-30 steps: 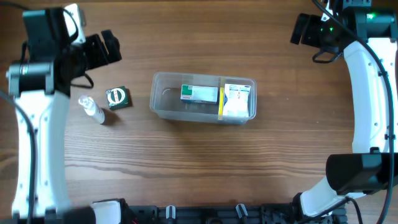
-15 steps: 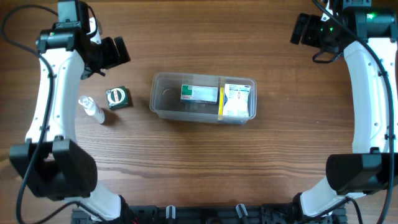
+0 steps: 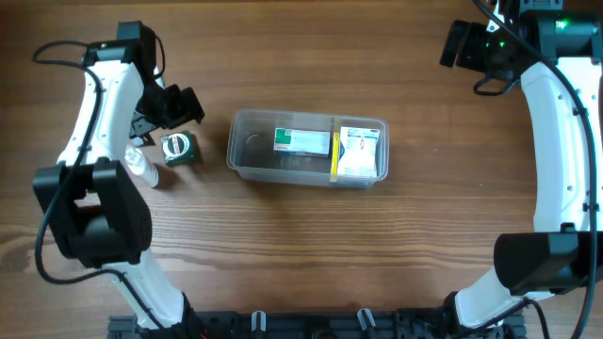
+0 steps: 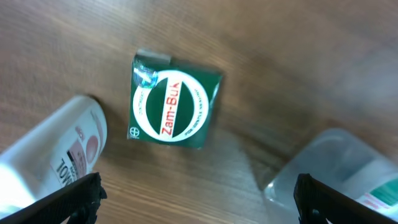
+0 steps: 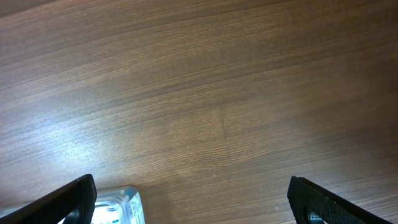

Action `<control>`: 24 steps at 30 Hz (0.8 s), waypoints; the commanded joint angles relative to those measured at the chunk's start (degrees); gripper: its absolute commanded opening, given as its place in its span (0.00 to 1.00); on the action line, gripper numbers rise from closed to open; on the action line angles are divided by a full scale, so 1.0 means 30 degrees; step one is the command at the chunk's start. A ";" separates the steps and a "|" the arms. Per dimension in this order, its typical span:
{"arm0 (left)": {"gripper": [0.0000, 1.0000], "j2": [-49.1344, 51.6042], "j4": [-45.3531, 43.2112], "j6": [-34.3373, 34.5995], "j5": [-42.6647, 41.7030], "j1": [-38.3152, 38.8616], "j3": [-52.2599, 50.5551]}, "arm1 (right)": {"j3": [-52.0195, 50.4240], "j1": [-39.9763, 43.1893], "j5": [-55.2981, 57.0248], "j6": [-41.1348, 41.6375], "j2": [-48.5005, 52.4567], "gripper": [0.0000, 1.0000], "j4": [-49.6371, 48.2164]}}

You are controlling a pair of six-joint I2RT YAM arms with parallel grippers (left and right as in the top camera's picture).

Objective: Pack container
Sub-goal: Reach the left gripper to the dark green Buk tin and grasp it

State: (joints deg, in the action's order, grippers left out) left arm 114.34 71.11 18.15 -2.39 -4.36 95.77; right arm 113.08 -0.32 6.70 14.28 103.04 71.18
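Note:
The clear plastic container (image 3: 247,158) sits mid-table and holds a green-and-white box (image 3: 301,141) and a white box (image 3: 359,152). Its corner shows in the left wrist view (image 4: 348,168) and in the right wrist view (image 5: 127,202). A small green Zam-Buk box (image 3: 177,149) lies left of it, seen from above in the left wrist view (image 4: 171,102). A white bottle (image 3: 141,167) lies beside that box and also shows in the left wrist view (image 4: 50,155). My left gripper (image 3: 174,105) is open and empty above the green box (image 4: 196,196). My right gripper (image 3: 462,45) is open and empty at the far right (image 5: 193,199).
The table is dark brown wood (image 3: 311,254). The arm bases stand along the front edge at both sides.
My left arm has swung in toward the green box and bottle, its gripper now just above them. The right arm and the container have not moved.

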 commanded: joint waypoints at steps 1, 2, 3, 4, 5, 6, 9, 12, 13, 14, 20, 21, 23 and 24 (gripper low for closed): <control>1.00 0.1049 0.0350 0.0765 0.0372 -0.0146 0.0277 | 0.0160 -0.0015 0.0335 0.0248 -0.0022 1.00 -0.0007; 1.00 0.1173 0.0379 0.0772 0.0408 -0.0146 0.0277 | 0.0160 -0.0015 0.0335 0.0248 -0.0022 1.00 -0.0007; 1.00 0.1231 0.0408 0.0772 0.0415 -0.0146 0.0277 | 0.0160 -0.0015 0.0335 0.0240 -0.0029 1.00 -0.0007; 1.00 0.1341 0.0401 0.0772 0.0423 -0.0146 0.0277 | 0.0160 -0.0015 0.0335 0.0240 -0.0022 1.00 -0.0007; 1.00 0.1384 0.0401 0.0838 0.0532 -0.0146 0.0277 | 0.0160 -0.0015 0.0335 0.0240 -0.0029 1.00 -0.0007; 1.00 0.1450 0.0408 0.1027 0.0816 -0.0146 0.0277 | 0.0160 -0.0015 0.0328 0.0240 -0.0029 1.00 -0.0007; 1.00 0.1661 0.0444 0.1115 0.1654 -0.0146 0.0277 | 0.0160 -0.0015 0.0335 0.0248 -0.0029 1.00 -0.0007; 1.00 0.1909 0.0408 0.0911 0.2266 -0.0146 0.0277 | 0.0160 -0.0015 0.0335 0.0240 -0.0022 1.00 -0.0007; 1.00 0.2076 0.0342 0.0495 0.2266 -0.0138 0.0277 | 0.0160 -0.0015 0.0335 0.0240 -0.0029 1.00 -0.0007; 1.00 0.2178 0.0270 0.0197 0.2266 -0.0138 0.0277 | 0.0160 -0.0015 0.0335 0.0248 -0.0022 1.00 -0.0007; 1.00 0.3075 -0.0342 -0.0138 0.2266 -0.0138 0.0262 | 0.0160 -0.0015 0.0335 0.0240 -0.0029 1.00 -0.0007; 1.00 0.3191 -0.0430 -0.0270 0.2266 -0.0138 0.0255 | 0.0160 -0.0015 0.0335 0.0248 -0.0029 1.00 -0.0007; 1.00 0.3395 -0.0561 -0.0452 0.2266 -0.0138 0.0262 | 0.0160 -0.0015 0.0335 0.0240 -0.0022 1.00 -0.0007; 1.00 0.3439 -0.0605 -0.0481 0.2259 -0.0138 0.0255 | 0.0160 -0.0015 0.0328 0.0240 -0.0029 1.00 -0.0007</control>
State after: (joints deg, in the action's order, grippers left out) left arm 123.31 69.78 18.48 3.22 -4.36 95.77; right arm 113.08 -0.32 6.70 14.28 103.04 71.18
